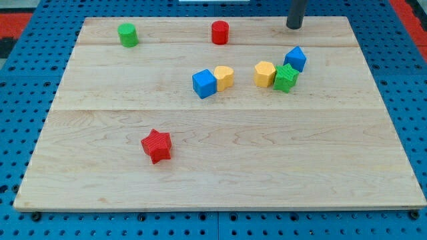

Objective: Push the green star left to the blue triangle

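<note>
Pushing green star (285, 78) leftward risks dragging the touching yellow block (265, 73) along; my tip (294, 27) sits above-right, no jaws fitted, state not applicable

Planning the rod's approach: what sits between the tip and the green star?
In the camera view, the blue triangle sits roughly between my tip and the green star, touching the star.

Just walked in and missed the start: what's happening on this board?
My tip sits near the board's top edge, up and right of the block cluster, touching nothing. The green star lies against a yellow block and a blue block. Nothing shows the push to the blue triangle has begun.
</note>
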Robot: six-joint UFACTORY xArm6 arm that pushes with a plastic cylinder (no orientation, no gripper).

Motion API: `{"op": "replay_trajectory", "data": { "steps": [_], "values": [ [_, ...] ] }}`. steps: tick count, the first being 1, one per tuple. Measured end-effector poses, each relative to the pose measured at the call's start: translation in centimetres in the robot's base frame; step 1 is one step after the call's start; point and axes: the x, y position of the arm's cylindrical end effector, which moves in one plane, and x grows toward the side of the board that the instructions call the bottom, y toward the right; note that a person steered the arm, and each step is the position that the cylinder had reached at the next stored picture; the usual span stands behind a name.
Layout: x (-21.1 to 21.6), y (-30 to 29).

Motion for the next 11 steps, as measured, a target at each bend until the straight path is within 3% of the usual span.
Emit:
{"op": "replay_trajectory", "data": {
  "steps": [2, 4, 5, 6, 8, 11],
  "values": [
    [2.4, 4.4],
    [19.8, 4.7],
    [20.4, 0.7],
    [15.2, -0.3],
    [18.8, -0.2],
    [11.3, -12.8]
  ]
}}
